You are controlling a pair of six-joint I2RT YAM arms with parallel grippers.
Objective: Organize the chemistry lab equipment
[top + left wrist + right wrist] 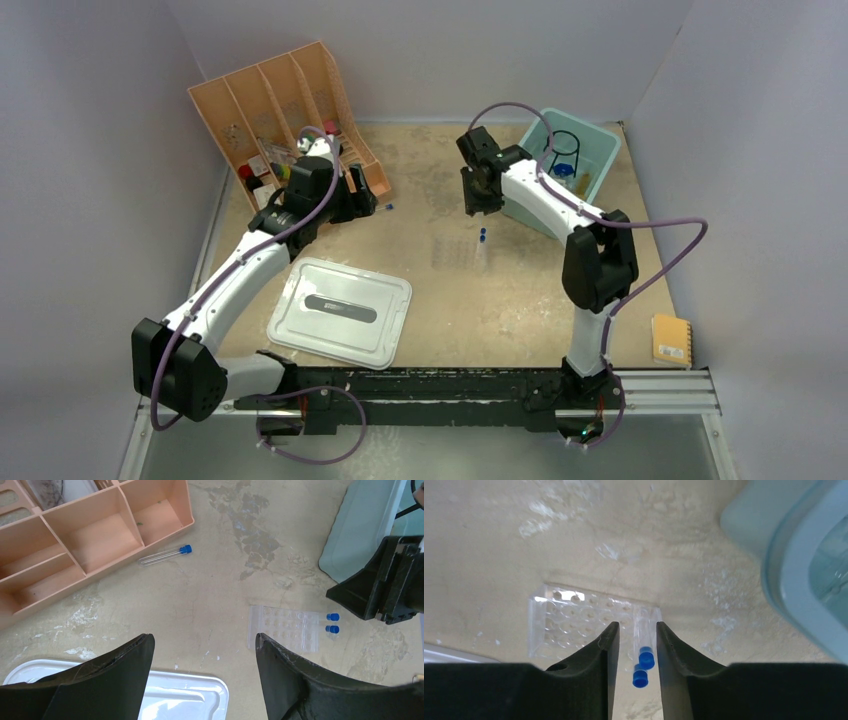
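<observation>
The right fingers [599, 680] are narrowly parted and pinch nothing. In the right wrist view they frame the two blue-capped thin tubes [644, 650], which lie side by side in the clear tube rack [574, 625], caps poking out past its near edge. I cannot tell how high the fingers hang above the rack.

The gap between them looks barely wider than one tube, and the two caps sit almost touching. A slightly off-centre descent could land a fingertip on a cap or on the rack's edge instead of straddling a tube. Closing could also catch both tubes, or squeeze one against the other so it squirts out, since the tubes are smooth and round. The rack lies flat on the counter [200, 595] and looks light. My guess is that a sideways drag would slide the whole rack or tip the other tube out of it.

Just beyond the rack on the right arm's side stands the teal bin [600, 150]. A lift that swings that way could clip its wall.

On the far side of the rack from the bin, a loose tube [165, 555] lies against the foot of the peach organizer [100, 535], and a nudge would roll it. The left fingers [115, 680] are spread wide and empty, looking down on the rack from the organizer side. If both arms go for the rack together, they could collide over it.
</observation>
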